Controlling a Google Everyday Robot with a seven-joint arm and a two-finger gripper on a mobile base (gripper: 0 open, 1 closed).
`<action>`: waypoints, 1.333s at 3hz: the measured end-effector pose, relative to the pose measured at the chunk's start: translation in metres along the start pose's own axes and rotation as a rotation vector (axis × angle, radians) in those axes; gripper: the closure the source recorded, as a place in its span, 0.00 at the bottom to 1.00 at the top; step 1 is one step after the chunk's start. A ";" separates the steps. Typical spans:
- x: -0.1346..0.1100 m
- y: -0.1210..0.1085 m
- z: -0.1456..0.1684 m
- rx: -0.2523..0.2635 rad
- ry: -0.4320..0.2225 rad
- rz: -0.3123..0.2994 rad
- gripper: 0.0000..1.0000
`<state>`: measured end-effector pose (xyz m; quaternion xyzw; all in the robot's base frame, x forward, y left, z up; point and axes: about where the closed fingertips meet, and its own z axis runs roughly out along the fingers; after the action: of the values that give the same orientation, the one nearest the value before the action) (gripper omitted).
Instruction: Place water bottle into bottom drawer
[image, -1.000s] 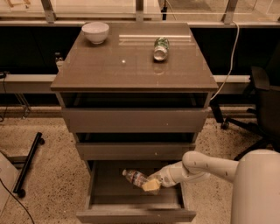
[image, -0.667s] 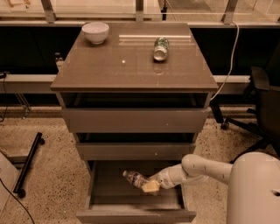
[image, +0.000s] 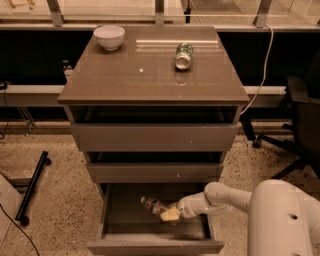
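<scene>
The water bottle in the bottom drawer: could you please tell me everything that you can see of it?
The water bottle looks like clear plastic, with a darker band around its body. It lies tilted inside the open bottom drawer, with its narrow end toward the drawer's back left. Its other end is hidden at the claw, which reaches in from the right and touches it. Whether the bottle rests on the drawer floor cannot be told.

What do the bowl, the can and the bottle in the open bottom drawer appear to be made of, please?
The bowl looks like glazed white ceramic, smooth and evenly pale, though plastic is possible. The can, lying on its side, seems metal: silvery end, green printed wall. The water bottle in the bottom drawer, by the gripper, looks like clear plastic, see-through with glints.
</scene>
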<state>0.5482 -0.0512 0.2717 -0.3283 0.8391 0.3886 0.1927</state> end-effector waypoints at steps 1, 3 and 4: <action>0.016 -0.021 0.019 0.026 -0.001 0.062 0.88; 0.052 -0.062 0.053 0.142 0.056 0.184 0.42; 0.063 -0.073 0.060 0.175 0.079 0.221 0.19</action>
<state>0.5586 -0.0650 0.1596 -0.2309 0.9077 0.3197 0.1436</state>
